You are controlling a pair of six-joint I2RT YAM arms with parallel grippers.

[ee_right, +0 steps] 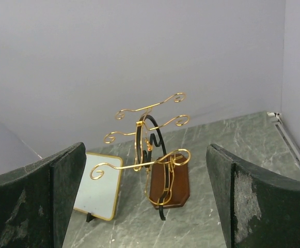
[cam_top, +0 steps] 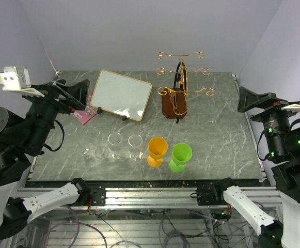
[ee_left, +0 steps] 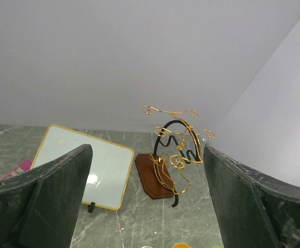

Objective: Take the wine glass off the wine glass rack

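The wine glass rack (cam_top: 174, 103) stands upright on its dark wooden base on the marbled table (cam_top: 222, 134), gold scroll arms spread around a black loop. A row of clear wine glasses (cam_top: 114, 139) stands on the tabletop nearer than the rack and to its left, well apart from it, with an orange goblet (cam_top: 157, 151) and a green goblet (cam_top: 181, 156) in front of the rack and a gold-framed board (cam_top: 121, 94) just to its left. The left gripper (ee_left: 147, 152) hangs well off to the rack's left and the right gripper (ee_right: 145, 150) well off to its right, each facing the rack with its fingers spread wide and nothing between them.
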